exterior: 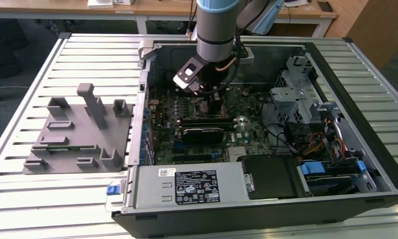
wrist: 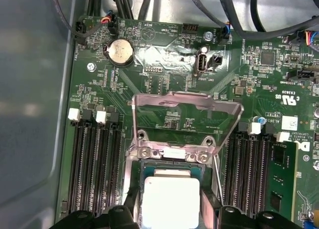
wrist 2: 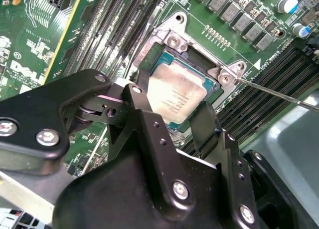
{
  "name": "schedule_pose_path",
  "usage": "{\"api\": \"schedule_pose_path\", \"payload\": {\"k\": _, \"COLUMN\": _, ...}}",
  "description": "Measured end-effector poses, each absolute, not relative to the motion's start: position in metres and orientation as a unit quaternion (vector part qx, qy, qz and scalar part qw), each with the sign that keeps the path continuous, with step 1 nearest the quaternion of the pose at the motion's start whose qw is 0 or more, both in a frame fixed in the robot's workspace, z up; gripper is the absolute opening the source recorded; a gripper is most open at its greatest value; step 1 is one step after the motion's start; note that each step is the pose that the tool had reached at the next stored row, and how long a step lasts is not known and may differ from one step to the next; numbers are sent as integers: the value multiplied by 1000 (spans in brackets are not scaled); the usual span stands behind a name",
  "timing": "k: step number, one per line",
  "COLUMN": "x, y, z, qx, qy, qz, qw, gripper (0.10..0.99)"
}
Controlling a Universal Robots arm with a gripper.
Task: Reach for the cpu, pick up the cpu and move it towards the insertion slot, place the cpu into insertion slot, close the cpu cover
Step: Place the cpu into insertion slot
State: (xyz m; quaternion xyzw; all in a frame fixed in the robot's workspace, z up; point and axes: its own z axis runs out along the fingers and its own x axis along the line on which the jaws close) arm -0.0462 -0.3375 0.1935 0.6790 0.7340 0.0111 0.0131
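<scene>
Cpu [wrist 2: 180, 97] sits in the insertion slot [wrist 2: 209, 105] between the tool's [wrist 2: 172, 121] spread fingers.

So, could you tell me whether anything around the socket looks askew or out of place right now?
Nothing looks damaged. The cpu lies square in the insertion slot with the gripper straddling it. The cpu cover stands raised on its hinge, and its wire lever is swung free, as expected while the chip is being seated.

Place: I am working in a robotics lab or workshop.
Bench: my slatted aluminium table [exterior: 85, 50] is carrying an opened computer case [exterior: 265, 209].
Surroundings: wooden desks [exterior: 159, 7] are standing at twelve o'clock.
</scene>
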Motion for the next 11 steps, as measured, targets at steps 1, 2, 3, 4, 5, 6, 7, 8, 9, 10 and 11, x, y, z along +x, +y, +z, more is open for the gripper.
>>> {"api": "schedule_pose_path", "payload": {"k": 1, "x": -46, "y": -338, "z": 194, "qx": 679, "qy": 734, "qz": 11, "qw": 13, "gripper": 600}}
{"api": "schedule_pose_path", "payload": {"k": 2, "x": -46, "y": -338, "z": 194, "qx": 679, "qy": 734, "qz": 11, "qw": 13, "gripper": 600}}
{"api": "schedule_pose_path", "payload": {"k": 3, "x": -46, "y": -338, "z": 194, "qx": 680, "qy": 733, "qz": 11, "qw": 13, "gripper": 584}}
{"api": "schedule_pose_path", "payload": {"k": 4, "x": -46, "y": -338, "z": 194, "qx": 680, "qy": 733, "qz": 11, "qw": 13, "gripper": 584}}
{"api": "schedule_pose_path", "payload": {"k": 5, "x": -42, "y": -338, "z": 201, "qx": 690, "qy": 724, "qz": 11, "qw": 13, "gripper": 533}}
{"api": "schedule_pose_path", "payload": {"k": 6, "x": -42, "y": -338, "z": 203, "qx": 690, "qy": 724, "qz": 11, "qw": 13, "gripper": 533}}
{"api": "schedule_pose_path", "payload": {"k": 7, "x": -42, "y": -338, "z": 204, "qx": 690, "qy": 724, "qz": 11, "qw": 13, "gripper": 533}}
{"api": "schedule_pose_path", "payload": {"k": 8, "x": -42, "y": -338, "z": 204, "qx": 690, "qy": 724, "qz": 11, "qw": 13, "gripper": 533}}
{"api": "schedule_pose_path", "payload": {"k": 9, "x": -42, "y": -338, "z": 204, "qx": 690, "qy": 724, "qz": 11, "qw": 13, "gripper": 533}}
{"api": "schedule_pose_path", "payload": {"k": 10, "x": -42, "y": -338, "z": 204, "qx": 690, "qy": 724, "qz": 11, "qw": 13, "gripper": 533}}
{"api": "schedule_pose_path", "payload": {"k": 11, "x": -42, "y": -338, "z": 204, "qx": 690, "qy": 724, "qz": 11, "qw": 13, "gripper": 533}}
